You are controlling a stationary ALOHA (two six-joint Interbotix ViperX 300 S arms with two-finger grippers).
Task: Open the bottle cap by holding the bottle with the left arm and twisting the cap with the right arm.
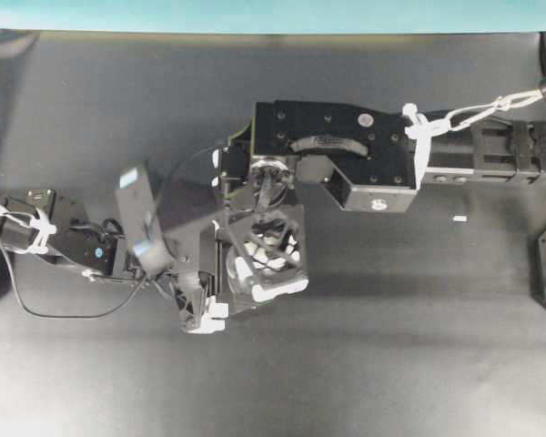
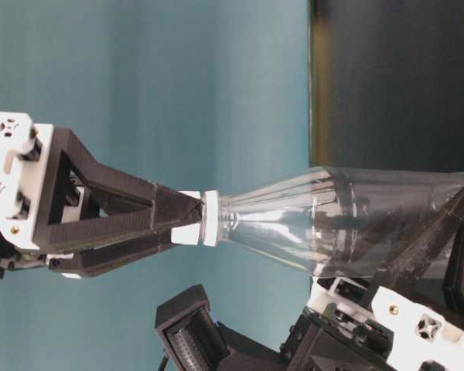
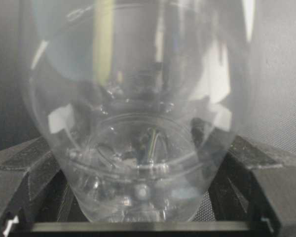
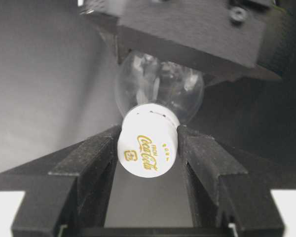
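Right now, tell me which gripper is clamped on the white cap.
The right gripper: its lattice fingers pinch the bottle cap from both sides. The left gripper instead holds the bottle around its clear body.

cap [image 4: 148, 145] | gold "Coca-Cola" script across its top | small gold boxed mark left of script | tiny gold letters right of script, unreadable

A dark grey matte tabletop [image 1: 419, 355] spreads out beneath the jaws on every side, its surface unevenly lit. A plain teal wall [image 1: 273, 14] borders its far edge, and a small white scrap [image 1: 460, 218] lies well to the right.
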